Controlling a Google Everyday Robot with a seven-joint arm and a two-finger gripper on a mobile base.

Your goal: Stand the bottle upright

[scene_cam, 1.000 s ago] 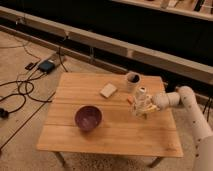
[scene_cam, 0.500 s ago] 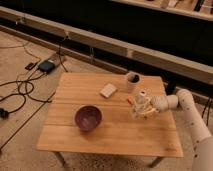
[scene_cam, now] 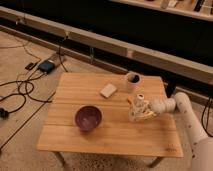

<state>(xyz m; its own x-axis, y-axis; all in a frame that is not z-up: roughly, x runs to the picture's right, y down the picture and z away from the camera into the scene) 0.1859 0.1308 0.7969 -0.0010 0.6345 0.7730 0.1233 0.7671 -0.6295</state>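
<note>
The bottle (scene_cam: pixel 140 101) is a slim cream-white bottle with a pale cap. It is held roughly upright over the right half of the wooden table (scene_cam: pixel 115 135). My gripper (scene_cam: pixel 138 113) reaches in from the right on a white arm (scene_cam: pixel 182 112) and is closed around the bottle, with its base above the tabletop. A small orange object (scene_cam: pixel 130 101) shows right beside the bottle on its left.
A pale cylindrical cup (scene_cam: pixel 132 80) with a dark inside stands behind the bottle near the far edge. A pale flat block (scene_cam: pixel 108 90) lies left of the cup. A purple bowl (scene_cam: pixel 88 118) sits at the table's middle-left. Cables and a dark box (scene_cam: pixel 46 66) lie on the floor to the left.
The gripper and the bottle have shifted slightly to the left and a little lower together. The cup, block and bowl have not moved.
</note>
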